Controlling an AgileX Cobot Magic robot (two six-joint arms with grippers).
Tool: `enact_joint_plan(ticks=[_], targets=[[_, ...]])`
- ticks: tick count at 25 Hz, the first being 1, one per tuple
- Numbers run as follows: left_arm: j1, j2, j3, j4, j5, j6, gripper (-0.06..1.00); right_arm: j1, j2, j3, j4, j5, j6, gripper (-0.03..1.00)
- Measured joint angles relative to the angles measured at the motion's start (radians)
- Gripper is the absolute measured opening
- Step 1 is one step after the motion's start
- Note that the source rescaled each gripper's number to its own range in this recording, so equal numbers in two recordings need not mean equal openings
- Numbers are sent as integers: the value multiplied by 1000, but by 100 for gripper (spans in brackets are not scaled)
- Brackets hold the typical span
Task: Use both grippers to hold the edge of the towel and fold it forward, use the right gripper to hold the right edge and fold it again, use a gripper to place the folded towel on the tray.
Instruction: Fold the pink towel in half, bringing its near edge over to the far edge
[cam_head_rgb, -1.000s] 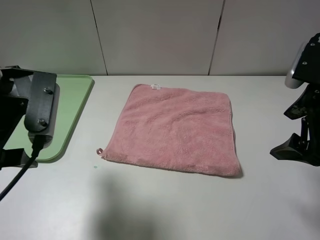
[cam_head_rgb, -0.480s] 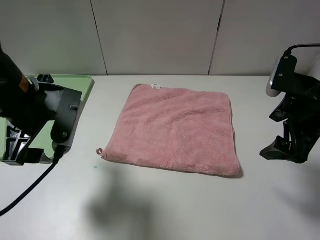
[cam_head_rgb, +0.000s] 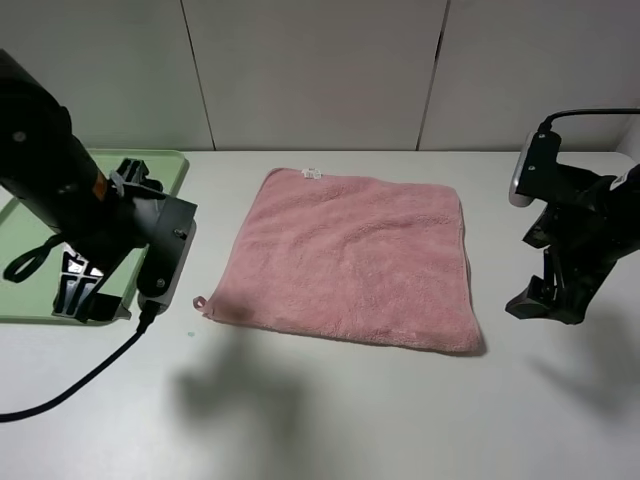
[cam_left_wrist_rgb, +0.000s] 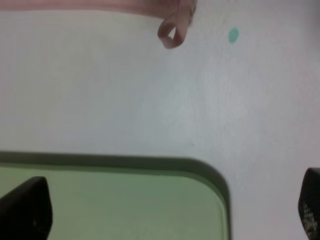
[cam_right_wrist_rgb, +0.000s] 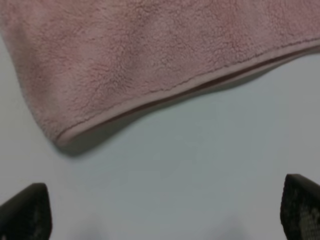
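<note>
Both pairs of jaws are seen spread wide and empty. The left gripper (cam_head_rgb: 88, 298) is held over the tray (cam_head_rgb: 165, 175). The right gripper (cam_head_rgb: 548, 298) is held beside the towel (cam_head_rgb: 350, 255), which lies flat on the tabletop (cam_head_rgb: 330, 420) between them. Its near hem (cam_head_rgb: 340, 335) is judged closer to the right.

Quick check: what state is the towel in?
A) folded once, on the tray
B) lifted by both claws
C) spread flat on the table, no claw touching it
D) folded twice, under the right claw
C: the towel lies flat, unfolded on the table, the left claw and right claw open beside it.
</note>
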Motion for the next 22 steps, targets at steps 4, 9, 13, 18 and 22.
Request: enact_joint_plan(ticks=[4, 9, 13, 18, 22], targets=[[0, 56, 0, 0, -43, 6, 99, 0, 18, 0, -1, -26, -12, 100], [-13, 113, 0, 0, -90, 23, 99, 0, 33, 0, -1, -45, -23, 100], [-59, 158, 0, 19, -122, 29, 99, 0, 47, 0, 0, -47, -26, 100], [-114, 210, -1, 30, -176, 29, 99, 0, 53, 0, 0, -50, -27, 100], [-126, 249, -1, 60, -226, 20, 99, 0, 53, 0, 0, -58, -27, 100]])
